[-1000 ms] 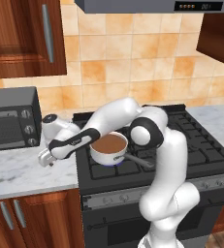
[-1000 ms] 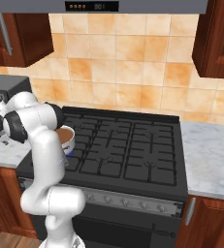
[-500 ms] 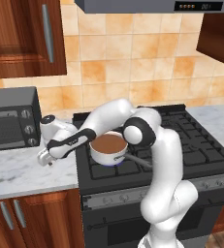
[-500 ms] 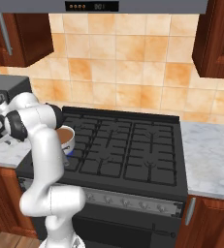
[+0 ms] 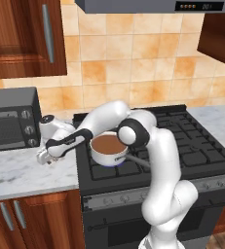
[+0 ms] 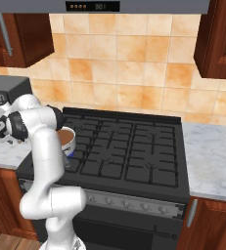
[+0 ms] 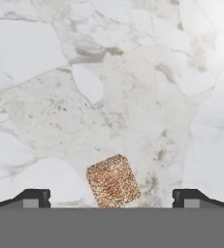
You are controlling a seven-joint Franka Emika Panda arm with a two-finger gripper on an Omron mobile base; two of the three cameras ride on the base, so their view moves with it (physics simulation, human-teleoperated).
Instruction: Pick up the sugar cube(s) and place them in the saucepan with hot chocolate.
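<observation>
Reaching step in hand: gripper [image 7: 111, 196] lowered over the marble counter [image 7: 133, 87], left of the stove [image 5: 158, 141], with the sugar cube [image 7: 113, 180] lying on the marble between the two finger tips [image 7: 31, 197]. Fingers wide apart, one on each side of the cube, touching nothing; nothing held. From the left base view, hand low above the counter, just right of the microwave [image 5: 9, 119].

Cube not yet picked, so most of the task still to do. Probably next: a little more descent so that the tips come beside the cube, then closing on it. Cube tiny, so good centering needed; seems already about in the middle between the tips. After that, lift and carry to the right, over the saucepan [image 5: 109, 148], and release above the brown liquid.

Saucepan standing on the near left burner of the stove, near to the counter edge, its dark handle [image 5: 138, 159] pointing to the near right. Short way from cube to pan.

Count: one sugar cube, one saucepan, one gripper with two finger tips, one microwave, one stove.
</observation>
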